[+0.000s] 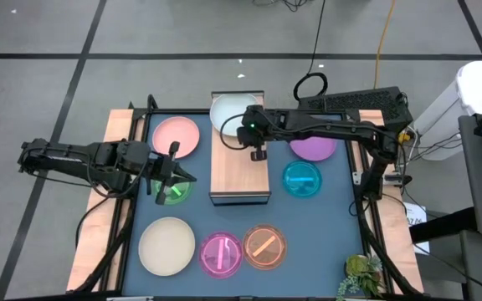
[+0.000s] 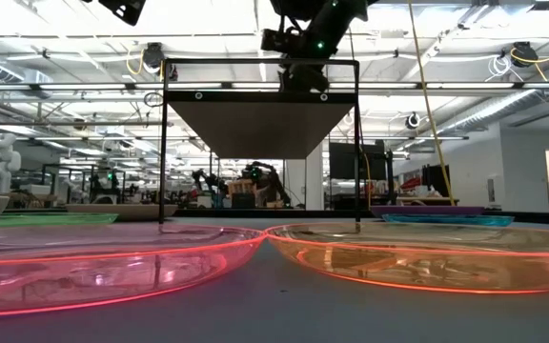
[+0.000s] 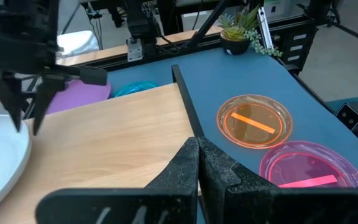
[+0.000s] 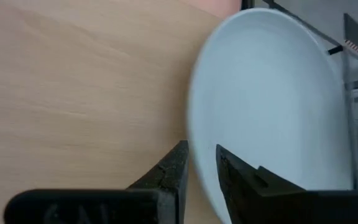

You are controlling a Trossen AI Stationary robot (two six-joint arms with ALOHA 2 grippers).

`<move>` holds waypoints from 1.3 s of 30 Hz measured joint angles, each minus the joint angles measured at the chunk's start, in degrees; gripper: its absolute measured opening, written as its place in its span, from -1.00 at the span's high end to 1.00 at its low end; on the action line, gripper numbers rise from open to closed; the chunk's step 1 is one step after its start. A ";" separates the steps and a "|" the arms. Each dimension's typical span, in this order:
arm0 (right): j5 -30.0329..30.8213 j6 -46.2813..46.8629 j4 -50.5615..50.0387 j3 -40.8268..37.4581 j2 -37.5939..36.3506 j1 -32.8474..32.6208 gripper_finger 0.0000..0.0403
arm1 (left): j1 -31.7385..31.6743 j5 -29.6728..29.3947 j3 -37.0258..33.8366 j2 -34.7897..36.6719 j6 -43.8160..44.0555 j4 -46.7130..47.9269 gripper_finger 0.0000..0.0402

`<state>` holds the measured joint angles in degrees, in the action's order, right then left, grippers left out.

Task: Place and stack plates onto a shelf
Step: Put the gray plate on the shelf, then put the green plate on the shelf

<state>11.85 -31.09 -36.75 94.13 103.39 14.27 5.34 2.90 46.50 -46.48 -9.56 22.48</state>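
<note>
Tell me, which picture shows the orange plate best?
The left wrist view: the orange plate shows whole, a strip lying inside it. The high view shows it whole but small. The low view shows only its glowing rim edge-on. The right wrist view misses it.

Robotics lab; robot arms (image 2: 255, 181) on benches behind, strip-lit ceiling (image 2: 65, 43)

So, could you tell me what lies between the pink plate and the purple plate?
The wooden shelf, with the white plate on its far end, seen from above.
</note>
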 joint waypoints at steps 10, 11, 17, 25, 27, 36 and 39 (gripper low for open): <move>0.01 6.82 -1.41 -0.04 -1.42 -5.18 0.67 | -0.02 0.00 0.00 -0.02 1.04 0.20 0.98; 0.02 7.81 -2.22 -0.04 -2.18 -5.95 0.67 | -0.01 -0.02 0.00 -0.02 1.18 0.23 0.98; 0.16 17.26 -8.10 -0.02 -6.75 -11.71 0.67 | 0.05 -1.23 0.00 -0.02 4.17 0.73 0.98; 3.76 27.79 -11.29 -8.63 -16.80 -20.71 0.67 | 0.05 -8.96 0.00 -0.34 9.27 2.95 0.98; 4.90 30.40 -10.35 -13.69 -20.29 -22.56 0.67 | 0.05 -10.41 0.00 -0.49 10.24 4.18 0.98; 6.17 33.46 3.23 -37.84 -40.44 -25.68 0.67 | 0.24 -17.99 -0.02 -0.43 22.00 18.35 0.98; 5.99 34.36 9.69 -45.11 -46.58 -25.64 0.67 | 1.41 -17.69 -1.19 -0.43 27.29 21.58 0.98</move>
<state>17.84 3.28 -27.05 49.02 56.81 -11.38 6.75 -14.79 45.31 -46.92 17.73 44.05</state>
